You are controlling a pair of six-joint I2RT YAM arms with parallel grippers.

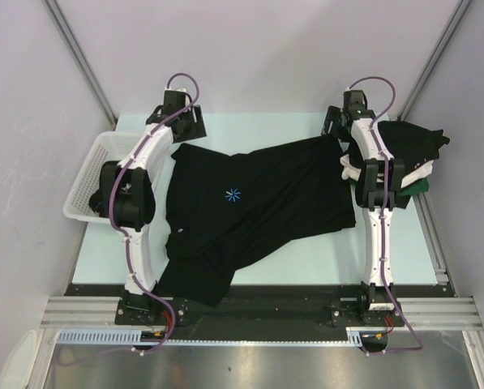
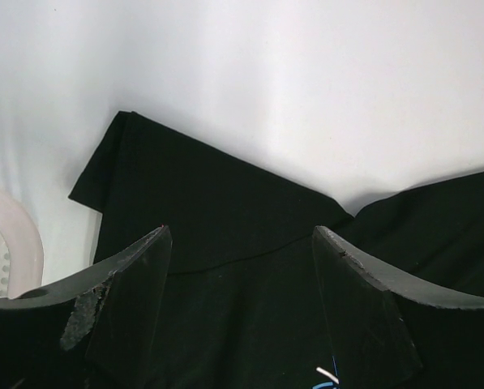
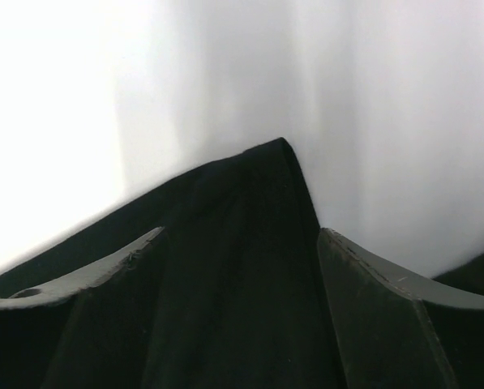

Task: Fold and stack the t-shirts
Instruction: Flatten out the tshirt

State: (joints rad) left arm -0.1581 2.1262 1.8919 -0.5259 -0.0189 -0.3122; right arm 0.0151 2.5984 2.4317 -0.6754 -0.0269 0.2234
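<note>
A black t-shirt [image 1: 258,203] with a small blue starburst [image 1: 233,194] lies spread and creased on the table. My left gripper [image 1: 190,130] hovers over its far-left part, open. In the left wrist view the left gripper [image 2: 242,235] has only flat black cloth [image 2: 225,211] below its wide-apart fingers. My right gripper [image 1: 333,130] is at the shirt's far-right corner. In the right wrist view that gripper [image 3: 242,233] stands open, with the pointed corner of the shirt [image 3: 258,203] lying between its fingers, not pinched. More t-shirts [image 1: 404,146], black, white and green, lie piled at the right.
A white mesh basket [image 1: 87,182] stands at the table's left edge, beside the left arm; its rim [image 2: 10,243] shows in the left wrist view. Grey walls close in the back and sides. The shirt's near-left part hangs over the table's front edge [image 1: 193,284].
</note>
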